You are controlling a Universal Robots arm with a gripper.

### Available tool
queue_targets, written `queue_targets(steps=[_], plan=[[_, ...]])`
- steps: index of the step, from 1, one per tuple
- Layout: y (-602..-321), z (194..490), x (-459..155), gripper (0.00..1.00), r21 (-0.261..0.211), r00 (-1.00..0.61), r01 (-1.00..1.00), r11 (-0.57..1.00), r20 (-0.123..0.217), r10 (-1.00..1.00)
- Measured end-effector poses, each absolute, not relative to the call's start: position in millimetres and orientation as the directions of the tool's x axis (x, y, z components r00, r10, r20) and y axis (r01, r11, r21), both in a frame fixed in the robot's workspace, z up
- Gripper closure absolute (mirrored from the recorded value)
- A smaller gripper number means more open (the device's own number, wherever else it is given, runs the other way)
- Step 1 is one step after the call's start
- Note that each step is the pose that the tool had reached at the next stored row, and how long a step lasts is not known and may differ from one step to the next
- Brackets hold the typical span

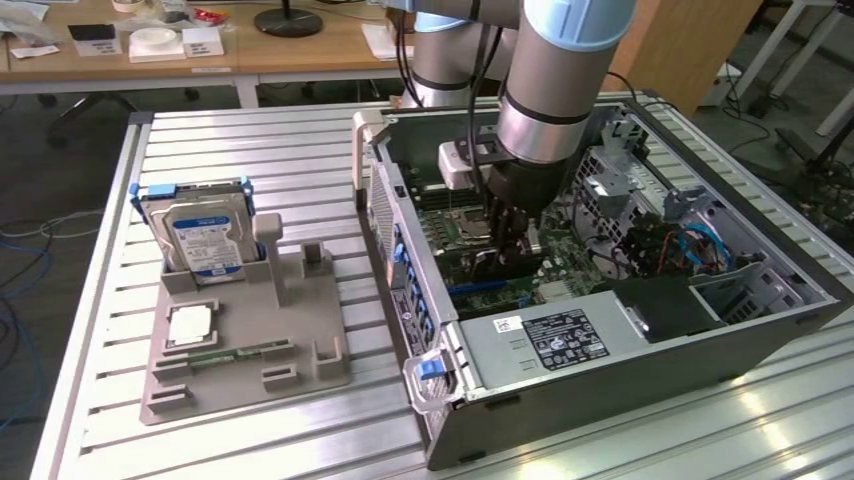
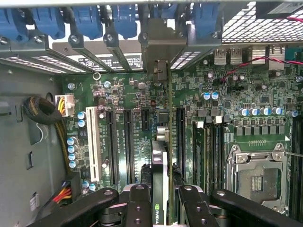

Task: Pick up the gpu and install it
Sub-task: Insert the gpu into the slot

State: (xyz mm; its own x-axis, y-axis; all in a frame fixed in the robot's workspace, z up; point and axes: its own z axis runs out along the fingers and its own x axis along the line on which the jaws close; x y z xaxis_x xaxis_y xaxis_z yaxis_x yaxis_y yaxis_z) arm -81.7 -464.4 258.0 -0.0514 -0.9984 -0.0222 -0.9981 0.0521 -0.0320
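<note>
Inside the case — gpu edge-on in gripper; above motherboard

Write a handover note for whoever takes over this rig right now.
The claw is shut on the gpu, down inside the open computer case.
The gpu is held on edge over the motherboard, its bracket end toward the rear slot covers.
Done: the card is picked up and inside the case.
Left: the card is not yet released. Whether it is fully seated in a slot cannot be told.
Elsewhere: the hard drive stands in the gray fixture beside the case.
</note>
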Motion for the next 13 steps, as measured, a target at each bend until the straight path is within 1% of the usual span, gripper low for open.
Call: queue_targets(steps=[13], plan=[[-463.9,253.4,-84.7,0.73,-0.032,-0.051,-0.998,0.052,-0.022,-0.998]])
